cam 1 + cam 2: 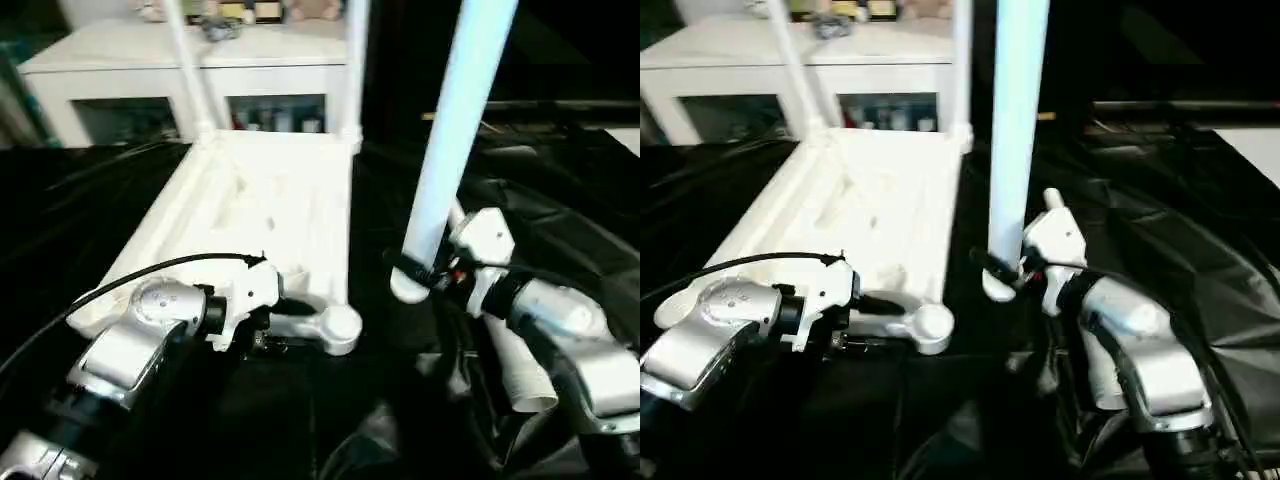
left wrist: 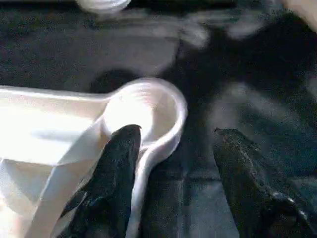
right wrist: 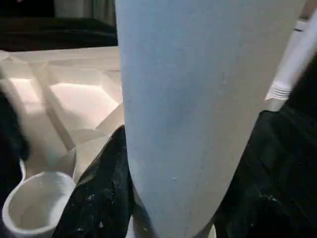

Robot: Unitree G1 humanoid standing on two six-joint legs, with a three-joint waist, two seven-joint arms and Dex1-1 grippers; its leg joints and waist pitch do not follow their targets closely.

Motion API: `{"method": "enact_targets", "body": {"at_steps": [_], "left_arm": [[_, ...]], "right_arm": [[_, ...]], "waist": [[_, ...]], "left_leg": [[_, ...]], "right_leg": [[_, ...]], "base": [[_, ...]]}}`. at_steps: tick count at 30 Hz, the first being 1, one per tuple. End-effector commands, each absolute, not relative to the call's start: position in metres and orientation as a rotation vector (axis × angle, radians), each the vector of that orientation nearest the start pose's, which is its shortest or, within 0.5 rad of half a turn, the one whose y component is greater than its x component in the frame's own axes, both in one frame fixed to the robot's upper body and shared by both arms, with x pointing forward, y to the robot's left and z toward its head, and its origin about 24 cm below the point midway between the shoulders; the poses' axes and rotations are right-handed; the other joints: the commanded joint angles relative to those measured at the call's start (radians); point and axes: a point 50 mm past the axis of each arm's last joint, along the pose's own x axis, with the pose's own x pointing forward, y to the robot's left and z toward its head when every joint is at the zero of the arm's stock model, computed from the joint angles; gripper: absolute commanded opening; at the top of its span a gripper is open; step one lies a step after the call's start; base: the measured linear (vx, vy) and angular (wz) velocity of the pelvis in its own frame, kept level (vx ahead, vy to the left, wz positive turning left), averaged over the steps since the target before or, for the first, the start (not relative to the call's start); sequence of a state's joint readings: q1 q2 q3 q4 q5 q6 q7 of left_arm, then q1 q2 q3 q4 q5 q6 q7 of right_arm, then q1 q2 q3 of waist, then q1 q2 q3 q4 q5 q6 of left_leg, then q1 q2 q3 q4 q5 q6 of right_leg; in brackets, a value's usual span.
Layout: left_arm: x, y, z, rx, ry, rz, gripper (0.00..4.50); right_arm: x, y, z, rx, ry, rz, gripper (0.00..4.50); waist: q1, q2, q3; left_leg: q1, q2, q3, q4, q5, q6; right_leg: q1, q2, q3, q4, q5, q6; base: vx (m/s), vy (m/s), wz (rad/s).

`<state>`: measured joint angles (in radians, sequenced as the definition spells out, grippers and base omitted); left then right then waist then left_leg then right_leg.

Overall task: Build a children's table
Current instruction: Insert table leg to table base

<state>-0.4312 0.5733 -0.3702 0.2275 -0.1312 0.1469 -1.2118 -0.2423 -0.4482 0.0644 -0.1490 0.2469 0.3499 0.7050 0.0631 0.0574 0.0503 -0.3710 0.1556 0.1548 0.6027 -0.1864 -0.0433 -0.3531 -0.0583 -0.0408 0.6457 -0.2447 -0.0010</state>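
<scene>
The white tabletop [image 1: 250, 210] lies underside up on a black cloth, with two legs [image 1: 190, 60] [image 1: 352, 60] standing in its far corner sockets. My left gripper [image 1: 285, 305] is open at the near right corner socket [image 2: 148, 111]: one finger [image 2: 116, 173] rests over the ribbed side and the other is out over the cloth. My right gripper [image 1: 425, 272] is shut on a third leg [image 1: 455, 130], held upright and a little tilted. Its lower end hangs just right of that socket [image 3: 34, 201]. A fourth leg [image 1: 525, 375] lies under my right forearm.
A white cabinet [image 1: 150, 60] with glass doors stands behind the tabletop. Crumpled black cloth [image 1: 560, 200] covers the work surface all around. A black cable [image 1: 130, 275] arcs over my left wrist.
</scene>
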Motion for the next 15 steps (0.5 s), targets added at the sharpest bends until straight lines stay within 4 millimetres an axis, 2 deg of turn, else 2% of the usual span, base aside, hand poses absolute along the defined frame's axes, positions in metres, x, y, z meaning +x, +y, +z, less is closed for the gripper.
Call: {"method": "enact_targets", "body": {"at_steps": [1,2,4,5,7,9,10,12,13,14,15], "left_arm": [[0.289,0.16,0.066,0.561,0.408,-1.392,2.33],[0.289,0.16,0.066,0.561,0.408,-1.392,2.21],[0.289,0.165,0.064,0.56,0.425,-1.4,1.97],[0.288,0.167,0.062,0.552,0.449,-1.414,1.91],[0.288,0.17,0.06,0.558,0.474,-1.432,1.84],[0.288,0.173,0.061,0.56,0.483,-1.436,1.48],[0.289,0.176,0.061,0.565,0.485,-1.436,1.48],[0.289,0.178,0.061,0.566,0.5,-1.434,1.36],[0.29,0.181,0.06,0.573,0.51,-1.433,1.25],[0.29,0.185,0.059,0.58,0.522,-1.429,1.25],[0.291,0.187,0.058,0.591,0.522,-1.418,1.13]], "right_arm": [[0.277,-0.156,0.118,-0.23,0.055,0.867,1.84],[0.277,-0.156,0.118,-0.23,0.055,0.867,1.84],[0.276,-0.152,0.119,-0.222,0.057,0.891,1.84],[0.276,-0.15,0.118,-0.222,0.062,0.907,1.84],[0.274,-0.147,0.117,-0.23,0.067,0.935,1.84],[0.272,-0.145,0.119,-0.223,0.066,0.952,1.84],[0.271,-0.143,0.12,-0.219,0.064,0.962,1.84],[0.271,-0.143,0.12,-0.216,0.065,0.966,1.84],[0.271,-0.143,0.118,-0.217,0.066,0.967,1.84],[0.271,-0.142,0.117,-0.216,0.068,0.967,1.84],[0.271,-0.142,0.117,-0.213,0.068,0.969,1.84]], "waist": [[-0.001,-0.003,-0.065],[-0.002,-0.01,-0.069],[-0.005,-0.01,-0.074],[-0.005,-0.001,-0.079],[-0.006,-0.006,-0.077],[-0.001,-0.003,-0.07],[-0.001,-0.002,-0.068],[0.0,0.001,-0.064],[0.0,0.001,-0.063],[0.002,-0.005,-0.06],[0.003,-0.002,-0.058]], "left_leg": [[0.005,0.059,-0.024,-0.069,-0.152,0.023],[0.001,0.06,-0.024,-0.066,-0.111,0.037],[0.0,0.061,-0.023,-0.061,-0.069,0.062],[-0.001,0.061,-0.022,-0.055,-0.041,0.081],[-0.003,0.061,-0.02,-0.053,-0.041,0.1],[0.001,0.065,-0.019,-0.059,-0.101,0.094],[0.002,0.066,-0.019,-0.06,-0.116,0.088],[0.006,0.069,-0.018,-0.066,-0.17,0.057],[0.008,0.071,-0.018,-0.067,-0.179,0.05],[0.008,0.069,-0.017,-0.07,-0.197,0.04],[0.008,0.069,-0.018,-0.072,-0.213,0.028]], "right_leg": [[0.03,-0.081,0.049,-0.086,-0.05,-0.213],[0.035,-0.084,0.048,-0.076,0.019,-0.225],[0.034,-0.083,0.044,-0.068,0.106,-0.244],[0.031,-0.082,0.043,-0.06,0.163,-0.255],[0.027,-0.081,0.042,-0.06,0.192,-0.267],[0.024,-0.086,0.043,-0.068,0.112,-0.272],[0.024,-0.086,0.043,-0.069,0.086,-0.272],[0.021,-0.086,0.045,-0.076,0.005,-0.269],[0.02,-0.086,0.045,-0.076,-0.009,-0.268],[0.019,-0.087,0.047,-0.079,-0.041,-0.266],[0.019,-0.089,0.048,-0.081,-0.075,-0.261]], "base": [[0.0,0.0,0.0],[0.0,0.0,0.0],[0.0,0.0,0.0],[0.0,0.0,0.0],[0.0,0.0,0.0],[0.0,0.0,0.0],[0.0,0.0,0.0],[0.0,0.0,0.0],[0.0,0.0,0.0],[0.0,0.0,0.0],[0.0,0.0,0.0]]}}
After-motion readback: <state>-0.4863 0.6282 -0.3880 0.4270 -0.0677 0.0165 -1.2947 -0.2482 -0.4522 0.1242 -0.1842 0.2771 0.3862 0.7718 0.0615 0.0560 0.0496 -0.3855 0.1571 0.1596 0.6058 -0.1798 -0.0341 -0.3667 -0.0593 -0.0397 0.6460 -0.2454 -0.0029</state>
